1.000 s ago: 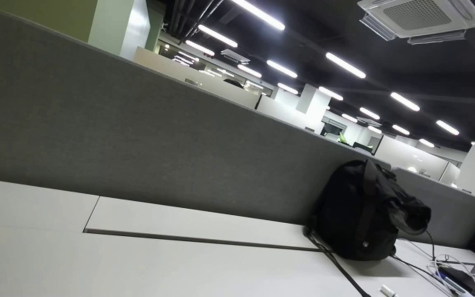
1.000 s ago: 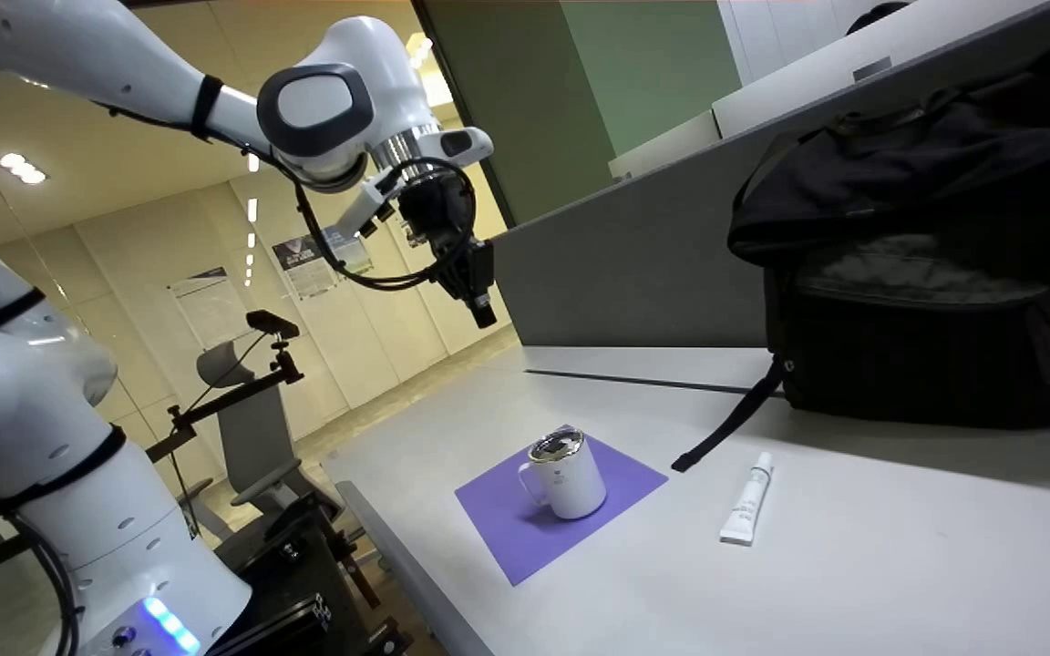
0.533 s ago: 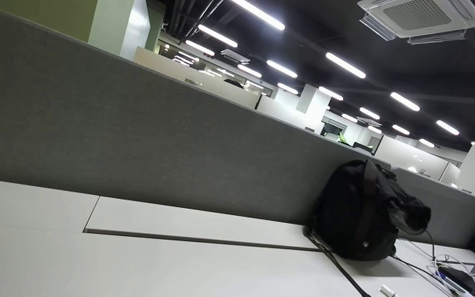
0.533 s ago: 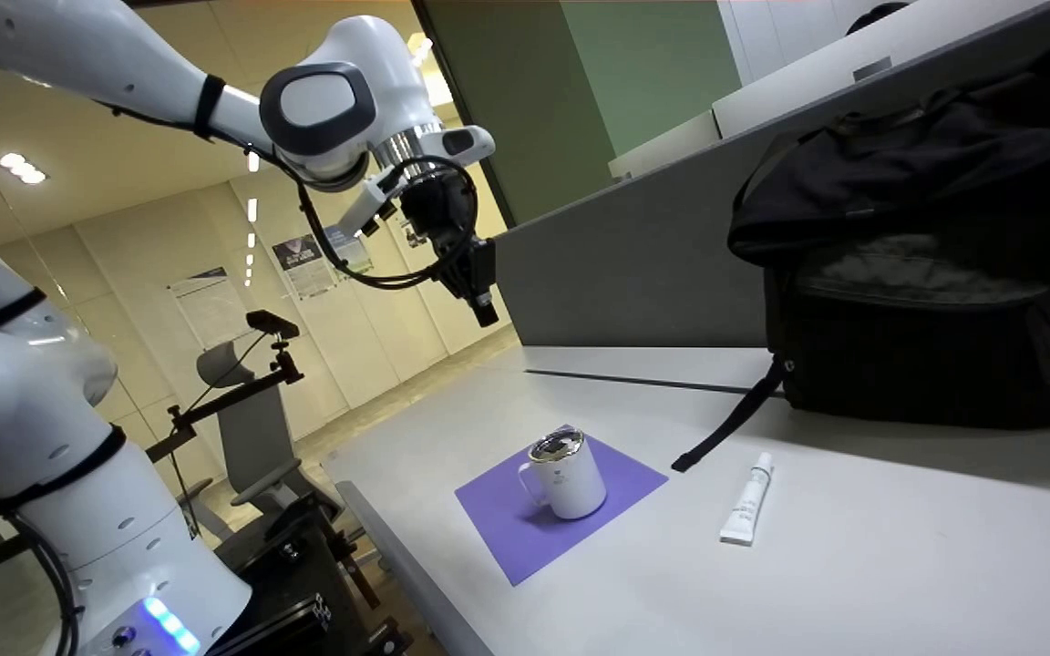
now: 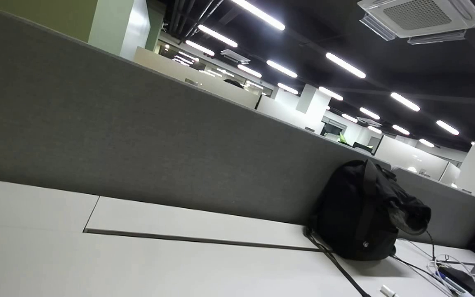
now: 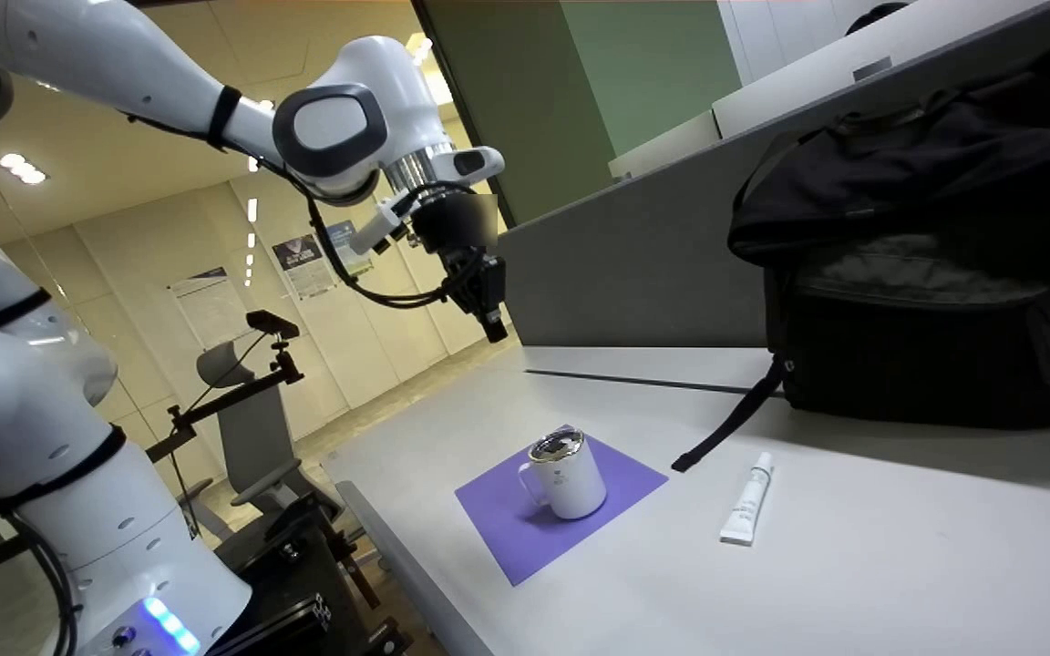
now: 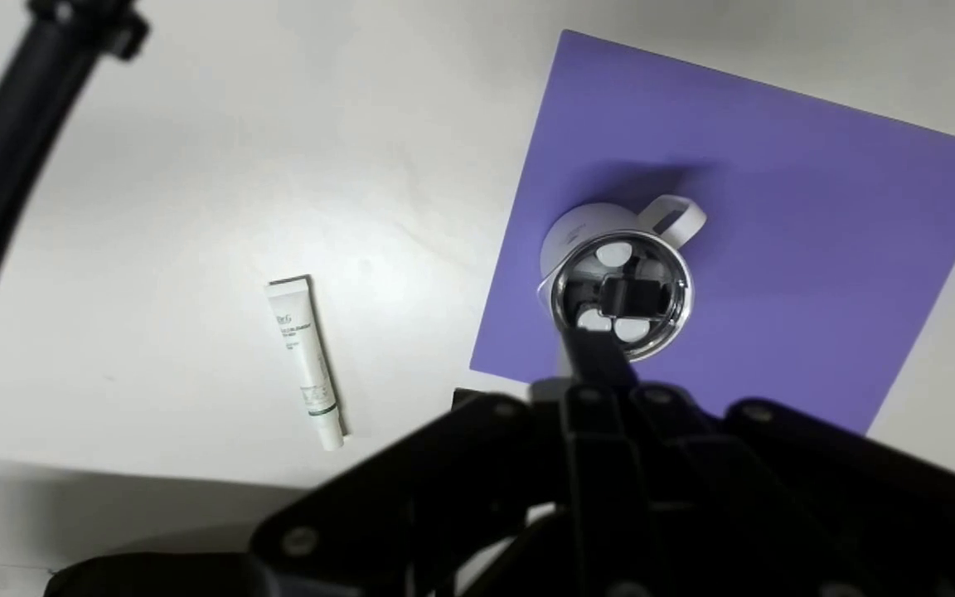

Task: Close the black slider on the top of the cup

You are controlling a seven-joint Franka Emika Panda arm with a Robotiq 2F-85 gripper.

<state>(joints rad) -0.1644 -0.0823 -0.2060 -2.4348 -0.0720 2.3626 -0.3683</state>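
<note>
My white robot arm [image 6: 334, 128] arches in from the left of an exterior view, a gray chair [image 6: 256, 437] standing behind it. At the arm's end the black gripper [image 6: 494, 330] hangs high over the white table [image 6: 899, 583]; the wrist view shows me its fingers [image 7: 602, 365] drawn together, narrow. Lower and to the right, the white cup [image 6: 575, 483] stands upright on a purple mat [image 6: 525, 547]. From the wrist I look down on its silver-rimmed lid [image 7: 652, 269], the black slider [image 7: 633, 296] at the middle; which way it is set, I cannot tell. The fingertips overlap the lid's edge there, though the exterior view puts them well above it. Farther right, a white tube [image 6: 746, 501] lies on the table, apart from the cup. Beyond it a black bag [image 6: 917, 301], seen in both exterior views, sits before a gray partition [image 6: 643, 273].
</note>
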